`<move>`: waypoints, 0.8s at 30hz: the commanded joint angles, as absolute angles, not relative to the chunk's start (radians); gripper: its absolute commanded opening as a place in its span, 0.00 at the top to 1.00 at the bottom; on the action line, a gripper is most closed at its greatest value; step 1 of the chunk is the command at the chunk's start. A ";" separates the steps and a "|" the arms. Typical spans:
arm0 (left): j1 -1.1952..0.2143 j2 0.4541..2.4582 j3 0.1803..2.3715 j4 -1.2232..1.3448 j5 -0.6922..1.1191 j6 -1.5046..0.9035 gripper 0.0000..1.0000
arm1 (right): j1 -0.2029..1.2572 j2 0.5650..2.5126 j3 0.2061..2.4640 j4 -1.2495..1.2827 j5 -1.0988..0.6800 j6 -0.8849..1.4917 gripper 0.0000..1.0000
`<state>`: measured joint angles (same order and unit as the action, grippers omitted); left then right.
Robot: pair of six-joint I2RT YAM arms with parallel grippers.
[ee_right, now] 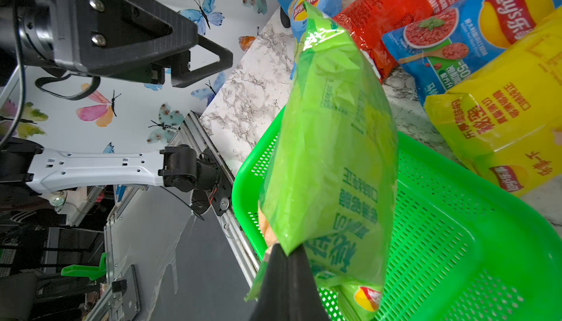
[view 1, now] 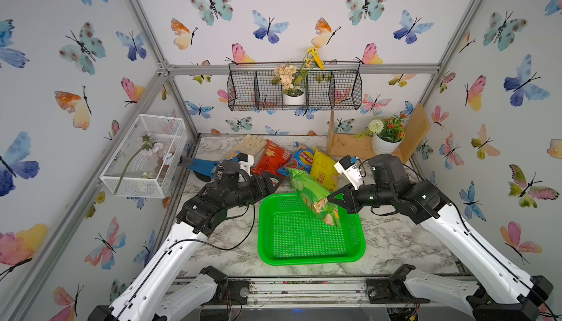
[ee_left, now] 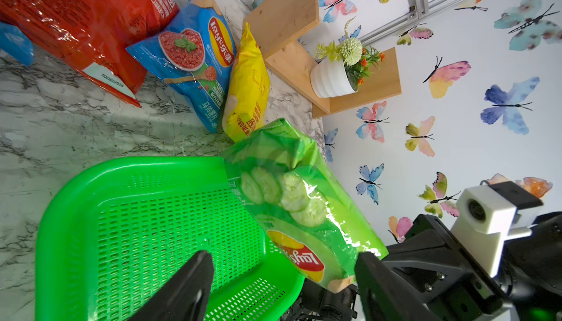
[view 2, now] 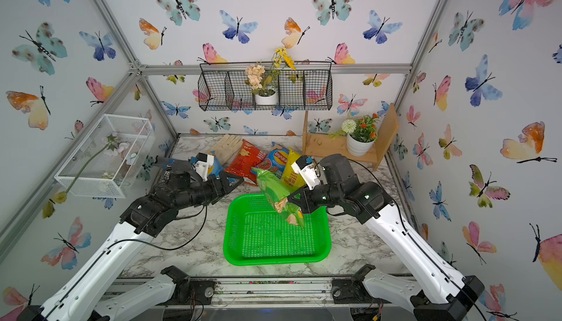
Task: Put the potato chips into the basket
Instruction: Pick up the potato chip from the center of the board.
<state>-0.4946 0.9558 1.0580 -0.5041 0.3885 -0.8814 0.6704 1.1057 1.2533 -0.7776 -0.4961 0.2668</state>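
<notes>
Above the far right corner of the basket (view 1: 310, 261), the right gripper (view 1: 331, 198) is pinched shut on an edge of the green bag (view 1: 310, 193). The bag hangs tilted over the perforated floor, probably so that release drops it inside the rim. The left gripper (view 1: 278, 180) stands wide open and empty beside the basket's far left corner, while the red bag (view 1: 270, 158), blue bag (view 1: 301, 161) and yellow bag (view 1: 324, 167) lie near the worktop's (view 1: 395, 237) far edge, outside the basket.
</notes>
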 commanded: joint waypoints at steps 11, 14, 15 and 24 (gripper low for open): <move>-0.439 1.032 0.969 -0.301 0.581 -1.054 0.20 | 0.709 1.092 1.231 -0.744 -0.387 0.160 0.99; -0.436 1.067 0.983 -0.290 0.589 -1.057 0.19 | 0.712 1.090 1.225 -0.741 -0.373 0.145 0.99; -0.434 1.077 0.985 -0.283 0.597 -1.060 0.19 | 0.713 1.091 1.224 -0.742 -0.370 0.139 0.99; -0.431 1.190 0.992 -0.223 0.675 -1.087 0.19 | 0.732 1.104 1.222 -0.730 -0.352 0.110 0.99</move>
